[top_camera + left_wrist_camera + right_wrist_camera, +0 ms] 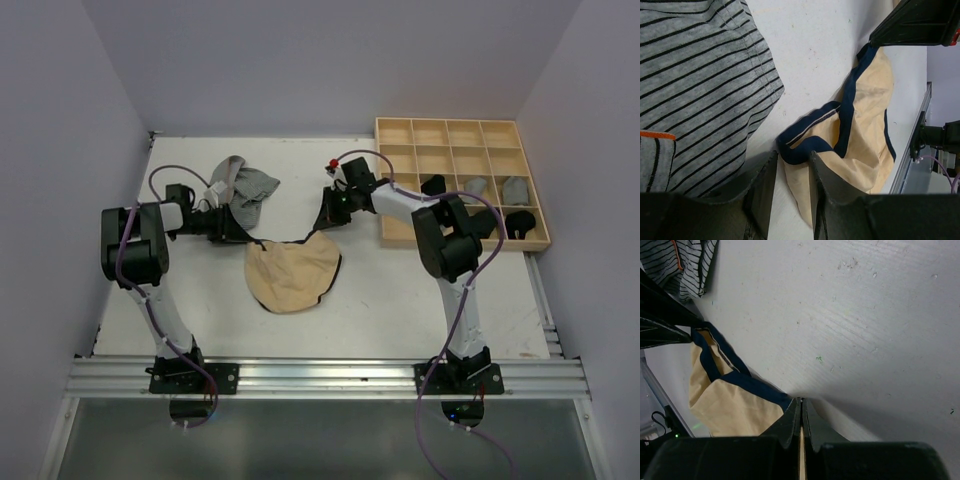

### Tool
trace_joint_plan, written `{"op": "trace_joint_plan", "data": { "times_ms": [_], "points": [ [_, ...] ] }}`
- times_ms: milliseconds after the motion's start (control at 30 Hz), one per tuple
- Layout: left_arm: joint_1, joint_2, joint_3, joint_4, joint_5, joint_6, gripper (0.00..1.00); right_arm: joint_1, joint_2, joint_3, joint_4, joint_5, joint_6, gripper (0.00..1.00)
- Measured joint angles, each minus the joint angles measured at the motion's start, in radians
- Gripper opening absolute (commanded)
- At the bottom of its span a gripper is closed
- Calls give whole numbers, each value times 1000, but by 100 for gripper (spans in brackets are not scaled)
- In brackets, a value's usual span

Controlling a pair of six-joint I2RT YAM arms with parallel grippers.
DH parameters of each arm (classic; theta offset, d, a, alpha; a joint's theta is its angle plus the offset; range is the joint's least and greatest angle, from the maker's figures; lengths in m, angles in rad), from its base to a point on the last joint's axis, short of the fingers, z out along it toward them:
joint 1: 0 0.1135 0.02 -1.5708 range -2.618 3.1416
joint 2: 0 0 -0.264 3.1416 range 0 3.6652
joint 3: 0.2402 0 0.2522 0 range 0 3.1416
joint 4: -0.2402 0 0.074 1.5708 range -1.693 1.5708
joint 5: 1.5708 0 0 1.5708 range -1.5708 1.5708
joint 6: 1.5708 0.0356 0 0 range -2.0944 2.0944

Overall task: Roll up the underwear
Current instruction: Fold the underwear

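Observation:
The tan underwear (293,275) with dark trim lies on the table between the arms, its waistband stretched between the two grippers. My left gripper (243,232) sits at the waistband's left end. In the left wrist view its jaws (793,156) stand apart, with the dark trim and tan cloth (865,120) between the fingers. My right gripper (325,222) is at the right end, shut (801,400) on the trim's corner, a thin strip of tan underwear (725,400) pinched between the jaws. A grey striped underwear (243,190) lies bunched just behind the left gripper.
A pale wooden grid tray (446,121) stands at the back right, with small rolled garments (476,186) in several compartments. The striped cloth (700,85) fills the left of the left wrist view. Pale lavender walls enclose the table on three sides.

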Motion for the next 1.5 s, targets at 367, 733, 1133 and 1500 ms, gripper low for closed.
{"op": "trace_joint_plan", "data": {
  "times_ms": [367,733,1133,1500],
  "points": [
    [6,16,-2,2,13,-1,0,-42,-48,-71,23,-43,16,0],
    [53,-308,-10,14,-6,45,0,-120,-266,-119,60,-97,14,0],
    [52,-388,84,52,-11,64,0,-121,-267,140,24,-111,-5,0],
    [51,-784,-143,-298,52,668,35,-90,-601,-320,-28,-108,-97,52]
  ]
}}
